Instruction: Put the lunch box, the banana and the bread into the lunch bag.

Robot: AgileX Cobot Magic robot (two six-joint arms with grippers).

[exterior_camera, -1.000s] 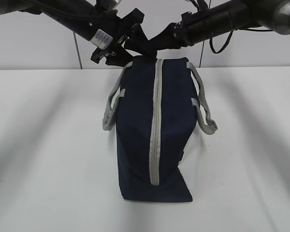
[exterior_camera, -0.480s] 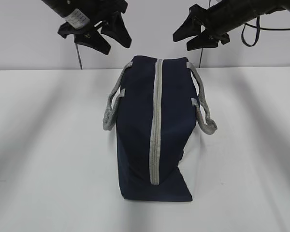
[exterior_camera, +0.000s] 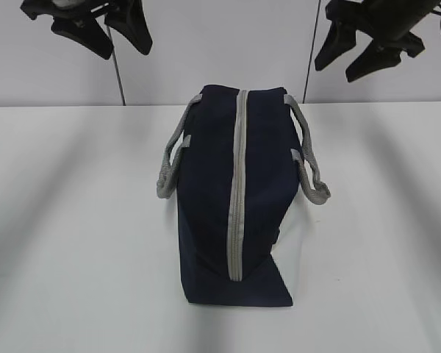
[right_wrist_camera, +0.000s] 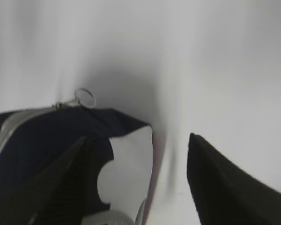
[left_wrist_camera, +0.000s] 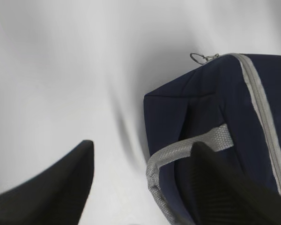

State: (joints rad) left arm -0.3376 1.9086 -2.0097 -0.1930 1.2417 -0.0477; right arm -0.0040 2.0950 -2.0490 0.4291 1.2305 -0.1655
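Lunch bag (exterior_camera: 235,198) zipped on table (exterior_camera: 73,220) — left gripper (exterior_camera: 103,33) apart | right gripper (exterior_camera: 360,55) apart

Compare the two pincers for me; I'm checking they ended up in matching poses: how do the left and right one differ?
The left pincer hangs at the upper left of the exterior view, the right pincer at the upper right. The left one's wrist view looks over a grey handle of the lunch bag, the right one's over its white side panel. Both are open, empty and above the bag.

White table (exterior_camera: 73,220) carries the lunch bag (exterior_camera: 213,198).
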